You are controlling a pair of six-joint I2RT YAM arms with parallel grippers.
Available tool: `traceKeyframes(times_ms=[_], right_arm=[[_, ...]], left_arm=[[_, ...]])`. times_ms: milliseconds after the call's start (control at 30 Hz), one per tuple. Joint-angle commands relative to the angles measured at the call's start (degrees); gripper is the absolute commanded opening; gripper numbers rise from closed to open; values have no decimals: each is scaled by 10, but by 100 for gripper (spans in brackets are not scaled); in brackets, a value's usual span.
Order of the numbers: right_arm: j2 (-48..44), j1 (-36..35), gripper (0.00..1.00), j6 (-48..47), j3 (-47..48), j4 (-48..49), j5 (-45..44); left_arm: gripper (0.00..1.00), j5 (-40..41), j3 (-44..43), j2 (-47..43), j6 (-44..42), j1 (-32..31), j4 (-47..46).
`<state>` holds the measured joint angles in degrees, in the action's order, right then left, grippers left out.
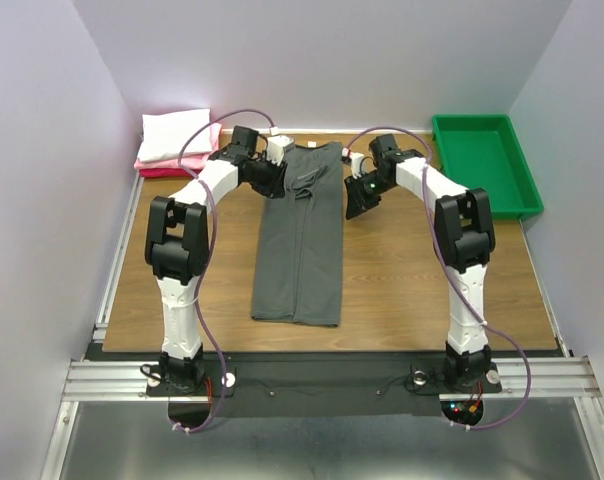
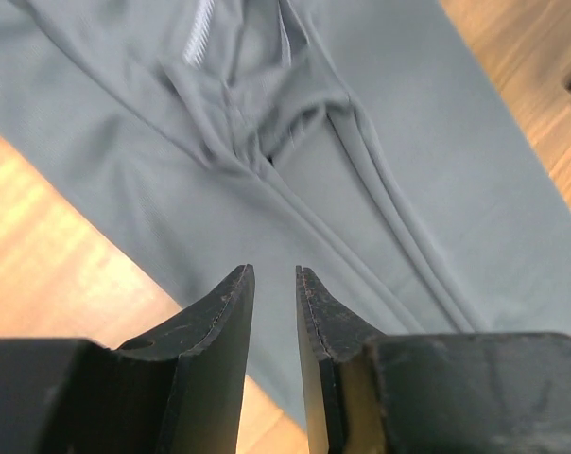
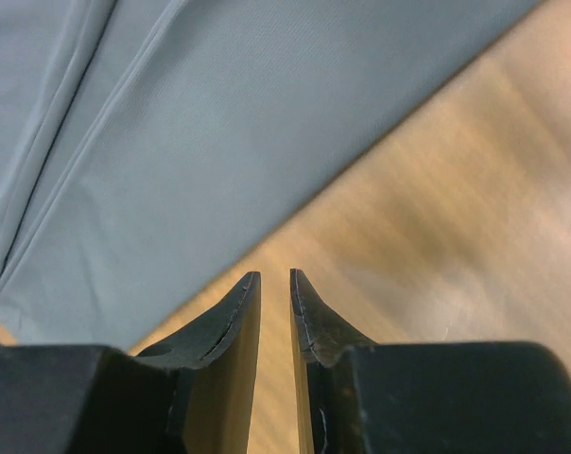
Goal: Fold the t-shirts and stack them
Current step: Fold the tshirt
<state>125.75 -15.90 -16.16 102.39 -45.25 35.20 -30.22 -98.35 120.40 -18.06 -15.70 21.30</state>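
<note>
Pale lilac walls (image 1: 312, 60) close in a wooden table (image 1: 432, 280), where the charcoal grey t-shirt (image 1: 300, 250) lies flat in the middle, folded lengthwise into a long narrow strip running from the far edge towards the arm bases. Its sleeve is bunched in creases near the collar end. The left gripper (image 2: 274, 274) hovers over the shirt's left edge at that far end, its fingers a narrow slit apart with nothing between them. The right gripper (image 3: 274, 276) hangs over bare wood just beside the shirt's right edge, its fingers likewise slightly parted and empty. In the far left corner a folded white t-shirt (image 1: 174, 133) tops a stack of pink and red ones (image 1: 214, 135). A green plastic tray (image 1: 482, 160) sits at the far right.
</note>
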Motion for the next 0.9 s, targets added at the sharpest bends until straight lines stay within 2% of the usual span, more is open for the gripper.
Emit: traceKeyframes(times_ms=[0, 133, 533, 867], right_arm=[[39, -4, 25, 41, 67, 56, -11], [51, -4, 25, 67, 101, 80, 1], [114, -8, 24, 105, 110, 140, 7], [200, -7, 20, 157, 198, 146, -126]], left_arm=[[36, -11, 46, -30, -13, 0, -27], [36, -5, 42, -4, -1, 0, -33], [36, -2, 5, 55, 13, 0, -36], [35, 4, -36, 104, 29, 4, -35]])
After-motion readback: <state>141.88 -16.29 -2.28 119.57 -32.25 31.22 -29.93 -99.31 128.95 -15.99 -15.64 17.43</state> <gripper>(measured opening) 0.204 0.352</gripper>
